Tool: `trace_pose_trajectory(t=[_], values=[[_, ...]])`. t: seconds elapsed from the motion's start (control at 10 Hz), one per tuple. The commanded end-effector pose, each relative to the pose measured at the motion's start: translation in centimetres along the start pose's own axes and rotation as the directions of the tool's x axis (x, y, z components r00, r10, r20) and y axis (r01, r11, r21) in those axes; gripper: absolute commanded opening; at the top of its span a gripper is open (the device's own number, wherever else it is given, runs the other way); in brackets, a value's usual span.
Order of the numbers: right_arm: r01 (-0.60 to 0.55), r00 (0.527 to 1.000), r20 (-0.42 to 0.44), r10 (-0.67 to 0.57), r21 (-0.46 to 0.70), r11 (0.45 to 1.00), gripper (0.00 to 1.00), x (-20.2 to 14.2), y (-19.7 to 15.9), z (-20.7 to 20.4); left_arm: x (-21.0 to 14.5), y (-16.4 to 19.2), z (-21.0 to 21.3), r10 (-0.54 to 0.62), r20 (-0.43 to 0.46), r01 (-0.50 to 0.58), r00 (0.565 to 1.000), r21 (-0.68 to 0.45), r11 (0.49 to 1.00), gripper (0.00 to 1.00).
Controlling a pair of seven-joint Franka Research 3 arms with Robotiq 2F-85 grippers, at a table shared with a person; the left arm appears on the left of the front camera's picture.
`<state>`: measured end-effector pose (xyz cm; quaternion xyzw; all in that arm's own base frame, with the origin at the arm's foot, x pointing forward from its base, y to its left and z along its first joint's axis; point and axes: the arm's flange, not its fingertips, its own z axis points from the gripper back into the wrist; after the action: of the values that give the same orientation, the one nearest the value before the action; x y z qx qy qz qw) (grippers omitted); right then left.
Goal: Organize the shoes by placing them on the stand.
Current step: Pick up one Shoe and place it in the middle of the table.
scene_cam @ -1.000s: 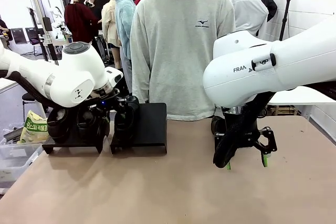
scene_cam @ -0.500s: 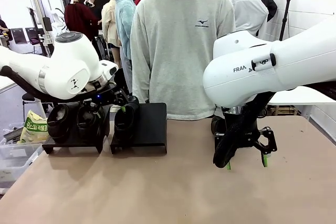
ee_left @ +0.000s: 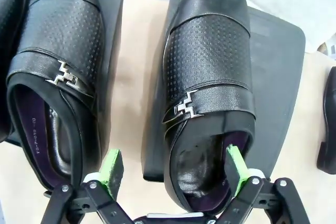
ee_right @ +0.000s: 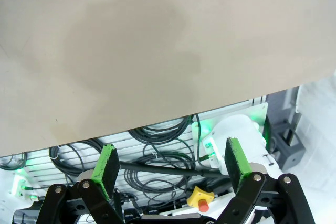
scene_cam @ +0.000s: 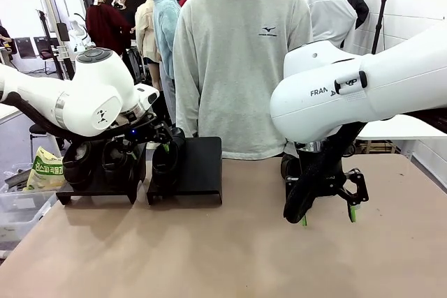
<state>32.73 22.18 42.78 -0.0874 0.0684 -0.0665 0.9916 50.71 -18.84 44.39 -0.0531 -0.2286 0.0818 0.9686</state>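
Two black stands sit side by side at the left of the front view on a matte tan table [scene_cam: 230, 256]: the left stand [scene_cam: 94, 185] carries two glossy black shoes [scene_cam: 101, 162], and the right stand [scene_cam: 199, 169] carries one more shoe [scene_cam: 165, 165] along its left edge, the rest of its sloped top bare. Above that shoe hangs the left gripper [scene_cam: 165, 146], showing below its rounded white arm. At the right of the frame the right gripper [scene_cam: 328, 215] hangs well above the table with its jaws spread and nothing between them. A person in a grey sweatshirt [scene_cam: 241, 61] stands at the far edge, with a white wall at the upper right. From the left wrist, the left gripper [ee_left: 176, 165] has its green pads [ee_left: 112, 165] parted, one to the left of a shoe [ee_left: 210, 77] and one over its opening, without clasping it; the leather is perforated across the middle, smooth at the toe, with a small silver zigzag buckle [ee_left: 185, 108]. A matching shoe [ee_left: 58, 72] lies at the left, and the edge of another black shoe [ee_left: 328, 124] shows at the right on the tan surface. From the right wrist, the right gripper [ee_right: 170, 163] stands released over plain tabletop [ee_right: 157, 40], with coiled black cables [ee_right: 157, 135] and a yellow-and-red button [ee_right: 198, 199] below the table's edge.
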Motion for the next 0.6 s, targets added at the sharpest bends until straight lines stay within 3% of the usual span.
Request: trace_pose_trajectory(t=[0.0,0.1,0.3,0.5], values=[[0.009,1.0,-0.003,-0.009,-0.014,1.0,1.0,0.1,0.1,0.2,-0.2,-0.3,0.0,0.003,0.024,-0.003,1.0,0.009,1.0,1.0],[0.009,1.0,-0.003,-0.009,-0.014,1.0,1.0,0.1,0.1,0.2,0.0,0.0,0.0,0.0,0.0,0.0,1.0,0.0,1.0,1.0],[0.009,1.0,-0.003,-0.009,-0.014,1.0,1.0,0.1,0.1,0.2,-8.1,-3.1,5.1,-0.162,0.133,0.182,0.978,-0.159,0.97,1.0],[0.009,1.0,-0.003,-0.009,-0.014,1.0,1.0,0.1,0.1,0.2,-12.2,-4.5,9.1,-0.2,0.128,0.228,0.971,-0.256,0.94,1.0]])
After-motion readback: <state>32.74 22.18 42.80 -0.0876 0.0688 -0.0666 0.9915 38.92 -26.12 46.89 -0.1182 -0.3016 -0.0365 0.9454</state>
